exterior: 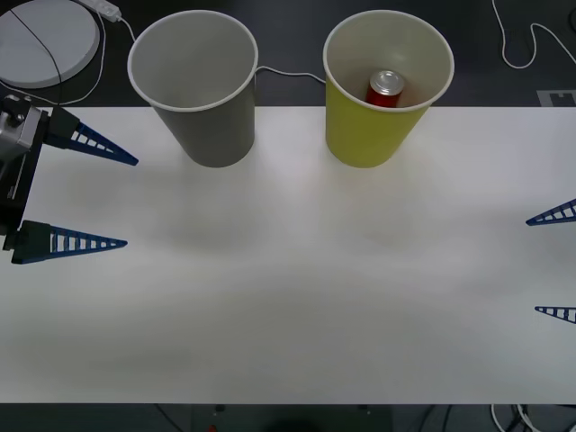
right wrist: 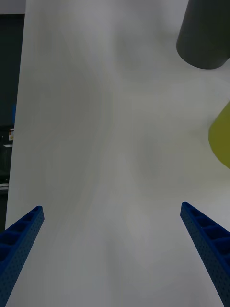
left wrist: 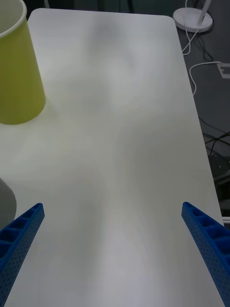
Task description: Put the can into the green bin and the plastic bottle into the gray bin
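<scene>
Left gripper [exterior: 126, 202] and right gripper [exterior: 544, 265] gape wide at table edges; one can [exterior: 385, 89] inside one green bin [exterior: 378, 135], one gray bin [exterior: 211, 126].

At the left edge of the front view, the left gripper [exterior: 124, 202] has two blue, ribbed, wedge-shaped fingers tapering to sharp tips, mounted on a black bracket with a silver-grey metal wrist block above. At the right edge, the right gripper [exterior: 538, 265] has matching blue slotted fingertips.
</scene>
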You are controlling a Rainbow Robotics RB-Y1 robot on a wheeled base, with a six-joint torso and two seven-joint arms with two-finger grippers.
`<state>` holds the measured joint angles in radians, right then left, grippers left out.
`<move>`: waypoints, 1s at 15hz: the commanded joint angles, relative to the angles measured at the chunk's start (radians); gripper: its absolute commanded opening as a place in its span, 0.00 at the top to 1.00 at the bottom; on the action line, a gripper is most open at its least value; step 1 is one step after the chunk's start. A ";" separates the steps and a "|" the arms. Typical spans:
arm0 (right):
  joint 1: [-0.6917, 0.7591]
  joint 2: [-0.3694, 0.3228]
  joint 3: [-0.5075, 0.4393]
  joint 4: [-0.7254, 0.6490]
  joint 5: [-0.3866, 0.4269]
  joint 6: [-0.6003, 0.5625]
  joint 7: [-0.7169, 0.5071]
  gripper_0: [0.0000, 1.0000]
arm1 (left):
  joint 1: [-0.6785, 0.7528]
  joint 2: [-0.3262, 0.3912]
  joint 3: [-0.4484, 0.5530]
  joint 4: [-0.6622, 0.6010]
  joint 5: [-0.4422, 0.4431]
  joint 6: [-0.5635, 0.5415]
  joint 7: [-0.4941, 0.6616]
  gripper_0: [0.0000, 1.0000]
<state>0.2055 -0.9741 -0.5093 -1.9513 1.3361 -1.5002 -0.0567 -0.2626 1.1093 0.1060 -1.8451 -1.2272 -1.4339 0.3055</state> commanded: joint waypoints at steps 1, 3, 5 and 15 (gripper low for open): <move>0.000 0.000 0.000 0.000 0.000 0.000 0.000 0.00 | 0.049 -0.005 0.000 -0.002 -0.006 0.003 -0.077 0.00; 0.000 0.000 0.000 0.000 0.000 0.000 0.000 0.00 | 0.088 -0.005 0.000 0.000 -0.012 0.018 -0.141 0.00; 0.000 0.000 0.000 0.000 0.000 0.000 0.000 0.00 | 0.134 -0.005 0.003 0.000 -0.012 0.046 -0.206 0.00; 0.000 0.000 0.000 0.000 0.000 0.000 0.000 0.00 | 0.198 -0.005 0.031 0.000 -0.095 0.073 -0.269 0.00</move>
<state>0.2055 -0.9741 -0.5093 -1.9513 1.3361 -1.5002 -0.0567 -0.0645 1.1045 0.1366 -1.8457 -1.3144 -1.3601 0.0365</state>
